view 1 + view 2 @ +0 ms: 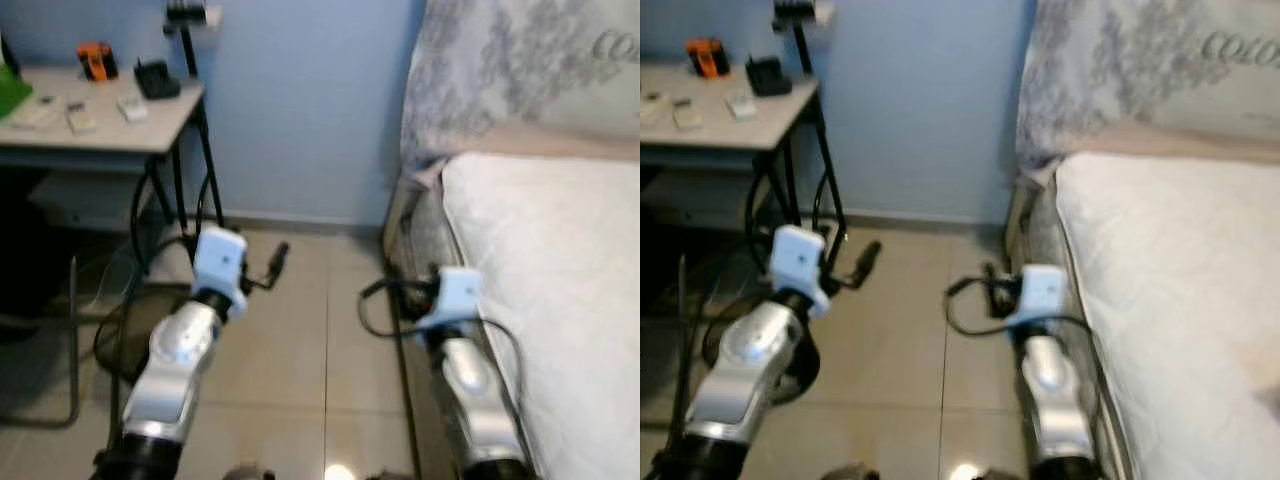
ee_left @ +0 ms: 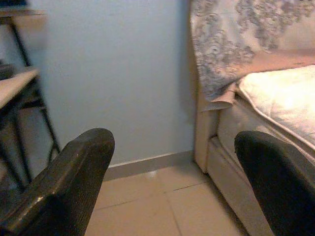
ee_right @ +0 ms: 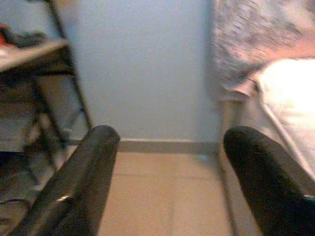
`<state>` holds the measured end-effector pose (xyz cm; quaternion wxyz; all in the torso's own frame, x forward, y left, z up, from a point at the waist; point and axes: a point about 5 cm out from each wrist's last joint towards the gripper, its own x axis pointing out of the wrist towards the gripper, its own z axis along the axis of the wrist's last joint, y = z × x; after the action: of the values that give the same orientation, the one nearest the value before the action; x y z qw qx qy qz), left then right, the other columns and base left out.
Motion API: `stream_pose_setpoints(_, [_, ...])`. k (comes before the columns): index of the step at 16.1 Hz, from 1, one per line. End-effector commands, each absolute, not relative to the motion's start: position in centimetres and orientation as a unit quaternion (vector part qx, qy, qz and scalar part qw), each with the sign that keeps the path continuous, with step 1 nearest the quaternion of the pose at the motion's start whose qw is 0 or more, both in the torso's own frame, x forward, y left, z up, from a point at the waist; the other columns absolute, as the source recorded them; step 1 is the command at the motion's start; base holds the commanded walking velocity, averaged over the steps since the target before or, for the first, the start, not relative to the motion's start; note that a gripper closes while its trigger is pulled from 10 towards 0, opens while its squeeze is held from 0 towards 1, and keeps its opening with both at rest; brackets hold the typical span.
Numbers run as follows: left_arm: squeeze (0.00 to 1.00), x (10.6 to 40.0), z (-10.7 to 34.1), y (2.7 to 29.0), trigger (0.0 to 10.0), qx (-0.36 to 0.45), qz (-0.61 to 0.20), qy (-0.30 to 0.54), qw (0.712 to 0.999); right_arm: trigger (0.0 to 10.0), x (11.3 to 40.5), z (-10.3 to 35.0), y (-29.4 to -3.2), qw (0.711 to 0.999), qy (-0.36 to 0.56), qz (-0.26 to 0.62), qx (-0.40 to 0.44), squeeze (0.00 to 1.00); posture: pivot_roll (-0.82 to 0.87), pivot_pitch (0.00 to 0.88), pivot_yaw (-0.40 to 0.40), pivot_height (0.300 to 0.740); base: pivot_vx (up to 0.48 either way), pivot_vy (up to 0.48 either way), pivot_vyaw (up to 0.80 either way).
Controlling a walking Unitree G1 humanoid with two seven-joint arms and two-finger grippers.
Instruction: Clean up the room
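Note:
My left gripper (image 1: 273, 262) is held out over the tiled floor (image 1: 290, 350), and in the left wrist view its fingers (image 2: 74, 182) stand wide open with nothing between them. My right gripper (image 1: 398, 291) hangs beside the bed frame, also open and empty in the right wrist view (image 3: 172, 135). A grey desk (image 1: 110, 135) at the far left carries an orange item (image 1: 96, 60), a black item (image 1: 157, 78) and small white items (image 1: 130, 108). A bed (image 1: 560, 260) with a white cover lies on the right.
A patterned grey cloth cover hangs over the headboard of the bed against the blue wall (image 1: 300, 100). Black cables (image 1: 150, 220) hang around the desk legs. A metal chair frame (image 1: 72, 340) stands at the left. Open floor runs between desk and bed.

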<state>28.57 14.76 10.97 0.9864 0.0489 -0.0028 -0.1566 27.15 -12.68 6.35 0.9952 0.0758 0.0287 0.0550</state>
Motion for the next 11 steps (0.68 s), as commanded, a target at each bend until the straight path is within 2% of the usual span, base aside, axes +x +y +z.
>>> stream_pose_setpoints(1, [0.00, 28.6, 10.9, 14.5, 10.0, 0.047, -0.157, -0.002, 0.986, 10.0, 27.3, 6.7, -14.1, 0.996, 0.016, 0.031, 0.085, 1.00, 0.01, 0.000, -0.008, 0.740, 0.000, 0.000, 0.00])
stream_pose_setpoints(5, [0.00, 28.5, 10.9, 14.9, 10.0, 0.044, -0.145, -0.005, 0.988, 10.0, 27.2, 7.0, -15.0, 0.997, -0.001, 0.004, 0.078, 1.00, 0.01, 0.000, -0.010, 0.740, 0.000, 0.000, 0.00])
stream_pose_setpoints(7, [0.00, 28.2, 11.9, 16.4, 10.0, 0.024, -0.101, -0.037, 0.994, 10.0, 27.0, 8.3, -16.5, 0.993, -0.039, -0.048, 0.098, 1.00, 0.01, 0.000, -0.011, 0.740, 0.000, 0.000, 0.00])
stream_pose_setpoints(8, [0.00, 28.1, 12.9, 16.6, 10.0, 0.047, -0.098, -0.062, 0.992, 10.0, 27.0, 8.8, -16.9, 0.989, -0.050, -0.052, 0.131, 1.00, 0.02, 0.000, -0.012, 0.740, 0.000, 0.000, 0.00])
stream_pose_setpoints(11, [0.00, 28.2, 12.8, 16.5, 10.0, 0.062, -0.111, -0.055, 0.990, 10.0, 27.2, 8.0, -16.4, 0.994, -0.024, -0.014, 0.106, 1.00, 0.02, 0.000, -0.011, 0.740, 0.000, 0.000, 0.00])
